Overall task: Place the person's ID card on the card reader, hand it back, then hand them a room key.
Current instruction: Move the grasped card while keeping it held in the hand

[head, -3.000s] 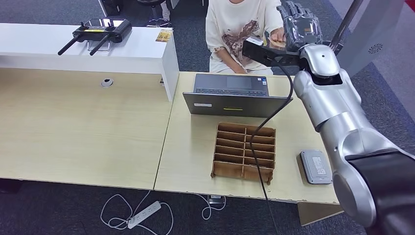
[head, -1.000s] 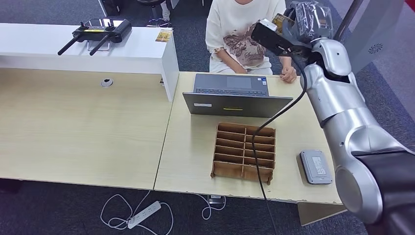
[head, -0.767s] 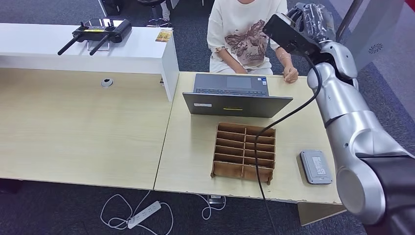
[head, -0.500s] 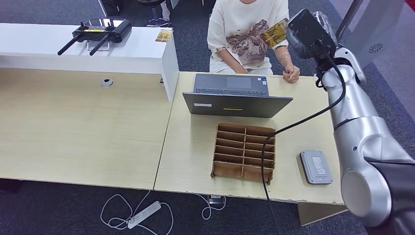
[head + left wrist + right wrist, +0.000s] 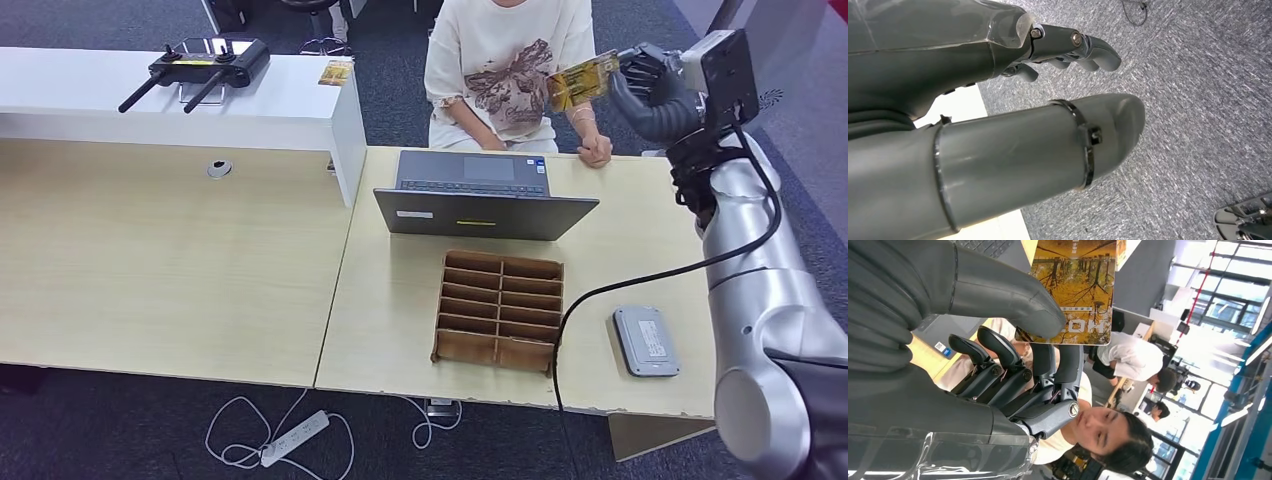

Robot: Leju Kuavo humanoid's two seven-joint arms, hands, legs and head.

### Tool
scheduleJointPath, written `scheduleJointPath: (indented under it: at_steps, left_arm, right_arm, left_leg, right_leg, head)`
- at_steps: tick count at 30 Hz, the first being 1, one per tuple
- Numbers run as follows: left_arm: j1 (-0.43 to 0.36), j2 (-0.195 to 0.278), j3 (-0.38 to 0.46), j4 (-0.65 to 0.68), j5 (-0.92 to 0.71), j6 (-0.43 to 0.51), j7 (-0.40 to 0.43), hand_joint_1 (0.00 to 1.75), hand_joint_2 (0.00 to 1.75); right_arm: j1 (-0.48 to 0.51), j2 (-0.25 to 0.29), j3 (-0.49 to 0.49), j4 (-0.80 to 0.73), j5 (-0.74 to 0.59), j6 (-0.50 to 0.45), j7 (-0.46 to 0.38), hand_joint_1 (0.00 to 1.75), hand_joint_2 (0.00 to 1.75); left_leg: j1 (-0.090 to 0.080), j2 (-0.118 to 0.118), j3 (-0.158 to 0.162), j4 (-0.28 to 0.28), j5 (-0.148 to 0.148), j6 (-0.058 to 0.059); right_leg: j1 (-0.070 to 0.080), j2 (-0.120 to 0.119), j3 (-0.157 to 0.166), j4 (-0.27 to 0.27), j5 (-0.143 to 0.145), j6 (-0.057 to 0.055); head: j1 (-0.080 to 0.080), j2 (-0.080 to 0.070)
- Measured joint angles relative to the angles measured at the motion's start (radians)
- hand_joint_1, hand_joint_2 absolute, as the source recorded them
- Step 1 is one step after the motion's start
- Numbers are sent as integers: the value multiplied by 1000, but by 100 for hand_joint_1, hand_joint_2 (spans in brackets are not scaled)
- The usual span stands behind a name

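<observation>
ID card (image 5: 580, 80) in right hand (image 5: 650, 88) above wooden desk (image 5: 400, 290)

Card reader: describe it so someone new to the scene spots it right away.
Start at the light wooden desk and go to its near right corner, past the open laptop and the brown cardboard divider tray. The card reader lies flat there, right of the tray. It is the only small grey rounded slab on the desk.
</observation>
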Motion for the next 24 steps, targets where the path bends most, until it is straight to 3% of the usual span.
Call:
scheduleJointPath:
  at_steps: [12, 24]
  left_arm:
    - [11, 6, 0, 0, 28, 5, 5, 0, 0]
    - [24, 10, 0, 0, 61, 20, 4, 0, 0]
  right_arm:
    - [45, -128, 85, 14, -78, 27, 6, 175, 175]
    - [46, -234, 145, 94, -124, 134, 42, 175, 175]
  left_leg:
    - [0, 0, 0, 0, 0, 0]
    - [0, 0, -1, 0, 0, 0]
  right_leg:
    - [0, 0, 0, 0, 0, 0]
    - [0, 0, 0, -1, 0, 0]
  head:
    - [0, 0]
    - [0, 0]
